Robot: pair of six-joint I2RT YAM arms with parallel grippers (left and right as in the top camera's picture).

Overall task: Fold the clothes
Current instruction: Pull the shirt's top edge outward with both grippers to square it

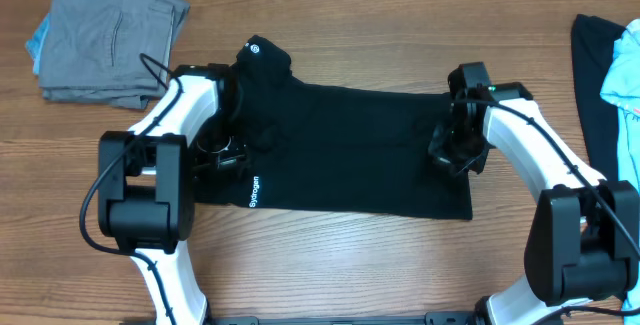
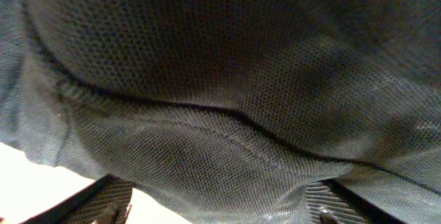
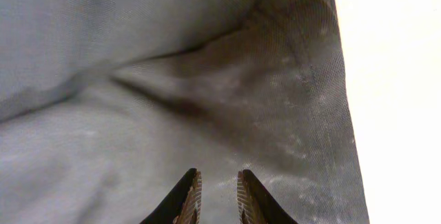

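- The black shirt (image 1: pixel 350 145) lies spread flat at the centre of the wooden worktop (image 1: pixel 330 265), its long side running from 9 to 3 o'clock.
- Its 11 o'clock corner is bunched into a raised hump carrying a small round white logo (image 1: pixel 257 48).
- Small white lettering (image 1: pixel 253 191) runs along the hem near the shirt's 8 o'clock corner.
- The left fingers (image 2: pixel 103 207) are down on the shirt's 9 o'clock end, just below the bunched corner.
- In the left wrist view they stand wide apart at the bottom corners, with dark mesh cloth bulging across the whole picture above them. They are not clamped on it.
- The right fingers (image 3: pixel 189 198) are on the shirt's 3 o'clock end, close to its edge.
- In the right wrist view they are narrow, only a slit between the ribbed tips. Creased cloth lies beyond them, and I cannot tell whether any of it is pinched.
- A folded grey garment (image 1: pixel 105 35) lies at 10 o'clock on the worktop, well apart from the shirt, with a light blue piece (image 1: pixel 38 40) showing under its left side.
- At the 3 o'clock edge lies another black garment (image 1: pixel 595 85) with a light blue garment (image 1: pixel 622 75) on top of it.
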